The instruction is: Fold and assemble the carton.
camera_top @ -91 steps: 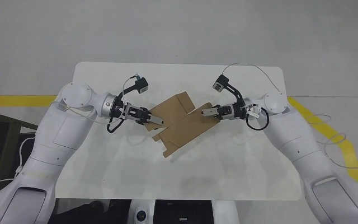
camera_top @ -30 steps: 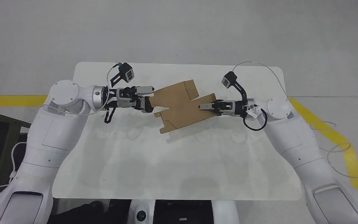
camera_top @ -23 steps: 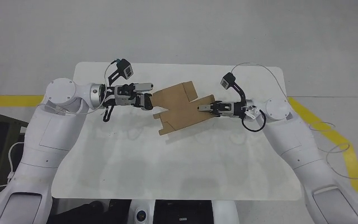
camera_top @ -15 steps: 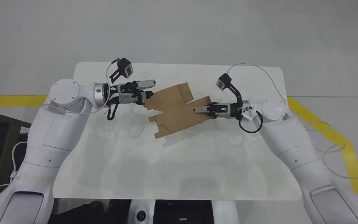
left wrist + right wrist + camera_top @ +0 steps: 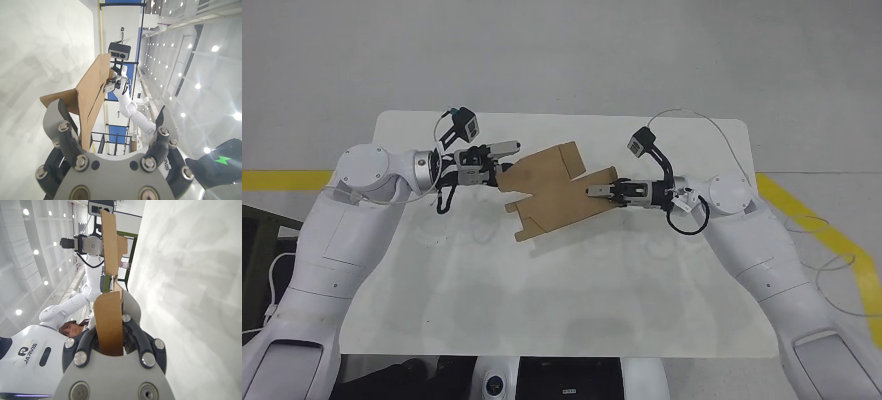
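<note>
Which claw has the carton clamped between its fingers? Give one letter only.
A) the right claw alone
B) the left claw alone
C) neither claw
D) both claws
A: the right claw is shut on the edge of the carton, while the left claw stands wide open, with the carton lying beside just one of its fingers.

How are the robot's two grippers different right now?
On the left gripper the fingers stand wide apart; on the right gripper they are shut on a flap of the carton. The carton's edge lies beside just one left finger, but sits between both right fingers. Both grippers meet the carton, from opposite ends.
</note>
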`<act>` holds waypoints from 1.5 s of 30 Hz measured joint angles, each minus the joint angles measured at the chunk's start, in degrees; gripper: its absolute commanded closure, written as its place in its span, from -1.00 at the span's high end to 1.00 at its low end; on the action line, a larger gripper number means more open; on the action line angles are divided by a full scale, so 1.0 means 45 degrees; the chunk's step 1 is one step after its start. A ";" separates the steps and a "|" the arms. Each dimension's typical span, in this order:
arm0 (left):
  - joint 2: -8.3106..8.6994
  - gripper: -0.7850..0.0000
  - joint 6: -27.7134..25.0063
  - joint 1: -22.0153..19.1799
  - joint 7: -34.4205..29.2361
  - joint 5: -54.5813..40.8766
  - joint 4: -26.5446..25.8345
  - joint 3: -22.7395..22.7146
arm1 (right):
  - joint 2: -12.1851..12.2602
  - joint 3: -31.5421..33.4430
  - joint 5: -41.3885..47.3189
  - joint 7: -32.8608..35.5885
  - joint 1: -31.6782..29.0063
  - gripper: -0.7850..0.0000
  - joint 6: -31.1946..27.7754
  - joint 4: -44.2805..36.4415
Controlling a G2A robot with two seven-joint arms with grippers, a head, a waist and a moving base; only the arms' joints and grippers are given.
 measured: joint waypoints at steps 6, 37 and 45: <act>-0.0007 0.91 0.0146 0.0093 -0.0062 -0.0018 0.0005 -0.0003 | -0.0018 0.0122 -0.0073 -0.0034 -0.0073 -1.00 0.0078 -0.0064; 0.0061 -0.42 -0.0116 0.0210 0.0252 0.1705 -0.0408 -0.0040 | -0.0072 0.0586 -0.0782 -0.0033 -0.0278 -1.00 0.0389 -0.0278; 0.0052 -0.44 0.0030 0.0211 0.0103 0.1917 -0.0385 0.0079 | -0.0096 0.0670 -0.0843 -0.0052 -0.0323 -1.00 0.0401 -0.0284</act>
